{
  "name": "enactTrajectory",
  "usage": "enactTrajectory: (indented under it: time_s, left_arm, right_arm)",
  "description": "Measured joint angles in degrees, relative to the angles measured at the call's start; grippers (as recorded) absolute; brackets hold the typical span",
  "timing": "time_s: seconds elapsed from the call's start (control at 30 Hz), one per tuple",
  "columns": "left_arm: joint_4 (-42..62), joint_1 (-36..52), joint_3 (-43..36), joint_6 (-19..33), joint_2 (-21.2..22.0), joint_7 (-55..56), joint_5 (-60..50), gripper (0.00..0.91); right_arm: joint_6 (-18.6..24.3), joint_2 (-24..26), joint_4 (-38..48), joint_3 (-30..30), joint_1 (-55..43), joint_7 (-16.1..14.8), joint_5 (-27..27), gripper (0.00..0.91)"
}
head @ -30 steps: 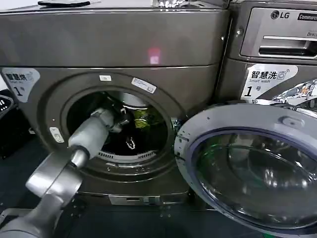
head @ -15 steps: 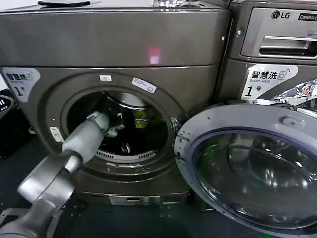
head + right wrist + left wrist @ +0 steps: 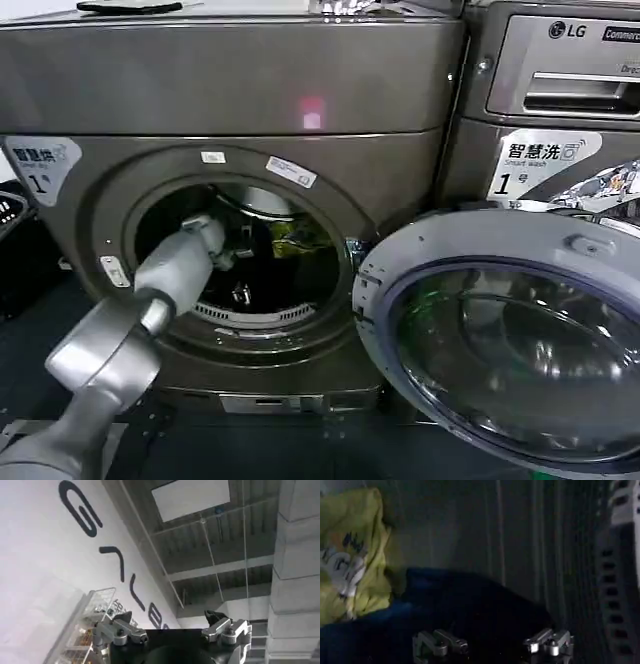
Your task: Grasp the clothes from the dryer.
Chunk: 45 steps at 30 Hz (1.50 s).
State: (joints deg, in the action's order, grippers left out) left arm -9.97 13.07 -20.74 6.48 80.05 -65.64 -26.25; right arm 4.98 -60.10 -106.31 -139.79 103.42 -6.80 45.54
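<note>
The dryer (image 3: pixel 250 90) stands with its porthole uncovered, and my left arm reaches through it into the drum. My left gripper (image 3: pixel 238 272) hangs open inside, left of the yellow-green garment (image 3: pixel 290 238). In the left wrist view the open left gripper (image 3: pixel 495 647) hovers just over the dark navy garment (image 3: pixel 470 605), its fingers (image 3: pixel 451 641) wide apart with nothing between them. The printed yellow-green garment (image 3: pixel 350 555) lies bunched beside the navy one, off to the side of the fingers. My right gripper (image 3: pixel 170 625) is open and points up toward the ceiling, away from the machine.
The dryer's round glass door (image 3: pixel 510 340) hangs open at the right, filling the lower right foreground. An LG machine (image 3: pixel 560 80) with a drawer handle stands to the right. A dark basket (image 3: pixel 12 215) sits at the far left edge.
My left arm has shifted slightly leftward inside the porthole, its gripper still open. The clothes have moved a little.
</note>
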Motion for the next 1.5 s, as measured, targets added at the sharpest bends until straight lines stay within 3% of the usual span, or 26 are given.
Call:
enactTrajectory:
  time_s: [0.73,0.83,0.9,0.93,1.0,1.2,1.5]
  left_arm:
    - [4.5,-1.4,-3.7,-1.8,2.6,2.5,-5.4,0.899]
    - [4.7,-1.6,-4.0,-1.8,2.7,2.1,-5.6,0.648]
    - [4.8,-1.8,-4.3,-1.7,2.7,1.7,-5.7,0.535]
    - [4.8,-1.8,-4.4,-1.8,2.7,1.6,-5.7,0.330]
    - [4.9,-2.0,-4.6,-1.8,2.7,1.2,-5.8,0.125]
    - [5.1,-2.3,-4.9,-1.8,2.7,1.0,-6.1,0.000]
    - [5.2,-2.2,-5.0,-1.6,2.6,1.0,-6.2,0.000]
  right_arm:
    - [0.4,0.3,0.3,1.0,-0.6,-0.3,-0.5,0.907]
    - [0.5,0.2,0.4,1.0,-0.6,-0.3,-0.5,0.907]
    - [0.6,0.2,0.5,1.0,-0.6,-0.3,-0.6,0.907]
    - [0.6,0.2,0.5,0.9,-0.6,-0.3,-0.6,0.907]
    - [0.7,0.2,0.7,0.9,-0.6,-0.4,-0.6,0.907]
    - [0.8,0.1,0.8,1.0,-0.7,-0.4,-0.7,0.907]
    - [0.9,0.0,1.1,1.2,-0.9,-0.5,-0.8,0.907]
